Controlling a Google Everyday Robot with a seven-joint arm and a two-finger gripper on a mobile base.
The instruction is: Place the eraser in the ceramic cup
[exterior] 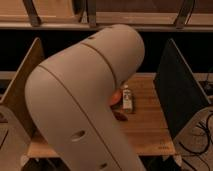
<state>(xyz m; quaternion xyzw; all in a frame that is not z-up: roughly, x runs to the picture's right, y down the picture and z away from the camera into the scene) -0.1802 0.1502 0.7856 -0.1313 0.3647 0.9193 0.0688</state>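
Note:
My large beige arm (85, 100) fills the middle of the camera view and hides most of the table. My gripper is out of view, somewhere beyond the arm. To the right of the arm, a white oblong object (128, 100) lies on the wooden table (150, 125); it looks like a bottle. An orange rounded object (116, 97) peeks out from behind the arm beside it. A small dark red object (120, 115) lies just in front of them. I cannot pick out a ceramic cup.
A dark upright panel (177, 92) stands at the table's right side and a wooden panel (20, 95) at its left. Cables (202, 135) hang at the lower right. A shelf rail (165, 25) runs along the back.

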